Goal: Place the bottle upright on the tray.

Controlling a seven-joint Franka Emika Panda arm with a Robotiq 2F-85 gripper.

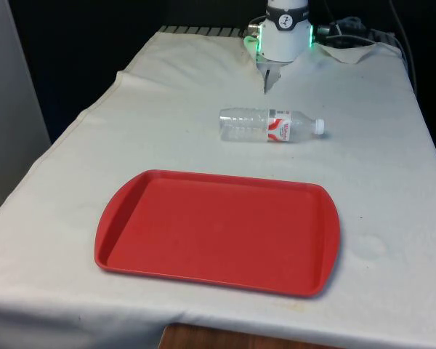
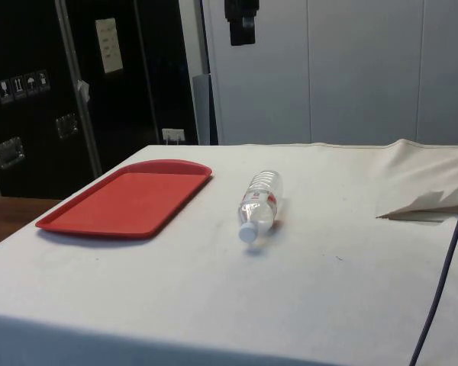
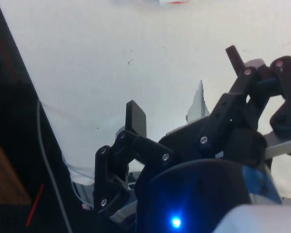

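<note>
**Bottle lying flat, gripper raised and empty**

While the clear plastic bottle [image 1: 270, 126] lies on its side on the white tablecloth [image 1: 392, 182], the red tray [image 1: 218, 231] sits bare nearer the camera in the front view, well apart from it. The bottle's white cap [image 1: 319, 126] points toward the front view's right, and a red and white label [image 1: 279, 128] wraps the body just behind the neck. In the side view the bottle [image 2: 258, 204] rests between the tray [image 2: 130, 197] and a rumpled fold of cloth.

High above the table's far end, the black gripper [image 3: 184, 82] hangs with its two fingers [image 3: 136, 119] spread wide and nothing between them, not touching anything.

Judging by its see-through body, the bottle looks empty or nearly so, and therefore light. Thin plastic of this kind probably dents under a hard squeeze, and its round, smooth wall may roll or slip away when nudged. A good hold would likely be across the middle of the body, near the label, with the fingers closing on either side of the bottle's width, so it can be swung upright, base down, onto the tray.
</note>
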